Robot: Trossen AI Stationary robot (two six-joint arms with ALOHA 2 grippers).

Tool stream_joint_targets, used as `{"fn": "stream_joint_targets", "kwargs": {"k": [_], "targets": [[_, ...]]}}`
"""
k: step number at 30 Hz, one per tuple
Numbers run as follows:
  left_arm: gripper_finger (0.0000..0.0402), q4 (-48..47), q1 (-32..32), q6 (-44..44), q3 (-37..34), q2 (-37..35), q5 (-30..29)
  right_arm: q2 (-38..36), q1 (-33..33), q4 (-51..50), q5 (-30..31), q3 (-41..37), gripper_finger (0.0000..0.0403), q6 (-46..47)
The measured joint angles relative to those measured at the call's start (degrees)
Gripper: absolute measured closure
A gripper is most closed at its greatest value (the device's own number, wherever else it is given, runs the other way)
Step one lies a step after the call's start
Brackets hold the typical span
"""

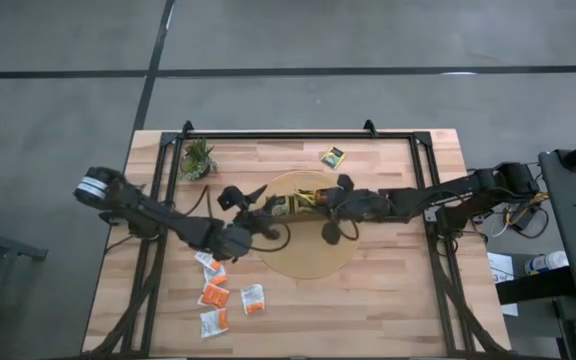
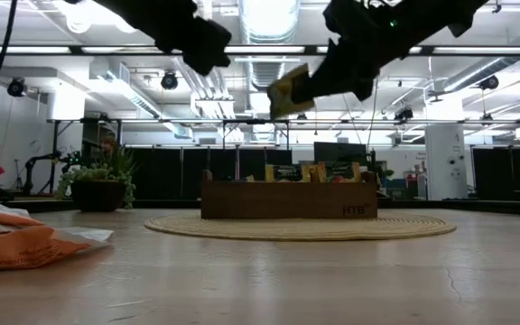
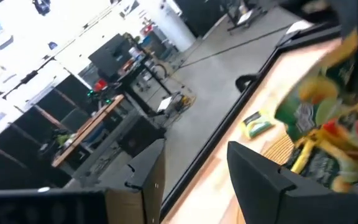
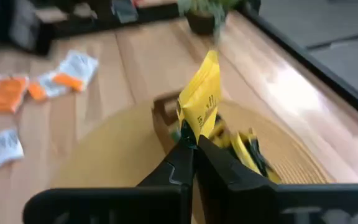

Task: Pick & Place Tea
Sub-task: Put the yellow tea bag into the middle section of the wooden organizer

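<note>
Wooden desk (image 1: 388, 270) under us carries orange and white sachets (image 1: 230, 297) nearest, at seven o'clock from the round mat (image 1: 313, 260). On the mat we see the wooden tray (image 2: 287, 200) with yellow sachets in it. Above it our right gripper (image 4: 191, 144) has its jaws clenched on a yellow sachet (image 4: 201, 99); our left gripper (image 3: 191, 180) alongside hangs released. Farthest, one sachet (image 1: 332, 155) lies at twelve o'clock.

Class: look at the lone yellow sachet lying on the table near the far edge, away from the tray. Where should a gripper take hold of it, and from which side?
The yellow sachet lies flat on bare table, apart from the tray. Likely best from straight above, fingers straddling two opposite edges and pinching across its width. Being thin and flat, it offers no side to grasp, and nothing crowds it.
</note>
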Motion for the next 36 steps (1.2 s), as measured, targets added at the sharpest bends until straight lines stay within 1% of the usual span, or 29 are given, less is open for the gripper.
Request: {"fn": "stream_joint_targets", "kwargs": {"k": [3, 6, 8, 12, 14, 15, 20, 25, 32, 36], "targets": [[0.0236, -0.09, -1.01, -1.44, -0.27, -1.04, 1.74, 0.33, 0.00, -2.10, -0.15, -0.02, 0.0394, 0.12], [0.0236, -1.79, -1.17, -3.56, -0.42, -2.05, 6.97, 1.49, 0.00, -2.00, -0.55, 0.00, 0.0394, -1.76], [0.0236, -4.46, -1.13, -5.49, -0.42, -2.54, 13.47, 2.31, -0.02, -2.02, -2.73, 0.13, 0.0394, -2.99], [0.0236, -6.98, -0.71, -7.21, -0.44, -2.70, 29.55, 3.06, 0.21, -1.97, -7.47, 0.80, 0.0394, -6.77], [0.0236, -6.89, -0.74, -7.46, -0.32, -2.70, 34.97, 3.06, 0.51, -1.97, -7.69, 0.87, 0.0394, -7.95], [0.0236, -6.88, -0.80, -7.66, -0.20, -2.70, 36.49, 3.06, 0.66, -1.98, -7.69, 0.87, 0.0394, -8.20], [0.0236, -8.33, -0.69, -8.47, 0.13, -2.70, 37.03, 3.06, 1.50, -2.13, -7.96, 0.87, 0.0394, -10.11], [0.0236, -10.01, -0.71, -8.96, 0.19, -2.70, 37.44, 3.15, 2.85, -2.13, -11.42, 0.87, 0.0394, -13.92], [0.0236, -10.17, -0.65, -10.51, 0.26, -2.70, 43.38, 3.17, 5.29, -1.91, -11.72, 0.87, 0.0394, -21.94], [0.0236, -10.15, -0.65, -11.31, 0.28, -2.70, 46.15, 3.19, 5.59, -1.40, -11.72, 0.87, 0.0394, -23.25]]}}
